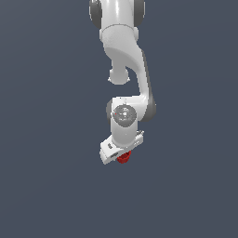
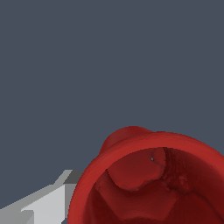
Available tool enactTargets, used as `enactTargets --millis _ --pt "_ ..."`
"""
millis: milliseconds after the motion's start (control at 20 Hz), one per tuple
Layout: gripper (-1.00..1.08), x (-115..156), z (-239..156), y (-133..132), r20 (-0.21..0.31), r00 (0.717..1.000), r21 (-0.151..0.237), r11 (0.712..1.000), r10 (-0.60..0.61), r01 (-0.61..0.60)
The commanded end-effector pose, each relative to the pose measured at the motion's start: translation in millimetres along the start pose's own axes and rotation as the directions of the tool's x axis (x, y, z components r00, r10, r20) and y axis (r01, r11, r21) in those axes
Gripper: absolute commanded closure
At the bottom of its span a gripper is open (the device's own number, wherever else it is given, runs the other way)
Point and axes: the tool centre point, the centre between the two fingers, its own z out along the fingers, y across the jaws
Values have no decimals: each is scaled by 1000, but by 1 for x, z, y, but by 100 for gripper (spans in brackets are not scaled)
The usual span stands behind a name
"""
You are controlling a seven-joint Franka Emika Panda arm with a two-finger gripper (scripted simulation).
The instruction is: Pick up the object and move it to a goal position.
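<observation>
I see the red cup (image 1: 123, 158) tucked under the white gripper (image 1: 120, 155), seemingly clenched between its fingers (image 2: 41, 203); the wrist view shows its hollow rim (image 2: 131, 148) close up, though contact is unclear.

A flat, plain slate-grey surface (image 1: 51, 186) fills the exterior view from edge to edge, without seam, mark or border. The wrist view shows the same even grey surface (image 2: 87, 65). Whether the red cup (image 1: 123, 158) under the white gripper (image 1: 116, 155) rests on it cannot be told.
</observation>
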Motion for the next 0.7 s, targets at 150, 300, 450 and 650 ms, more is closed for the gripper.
enactTargets --millis 150,300,450,650 --pt "108 -25 -27 24 -3 1000 -2 1000 1 -1" --pt "108 -40 -41 38 -3 1000 -2 1000 1 -1" --pt "108 -50 -52 48 -3 1000 -2 1000 1 -1" --pt "108 -56 -59 55 -3 1000 -2 1000 1 -1"
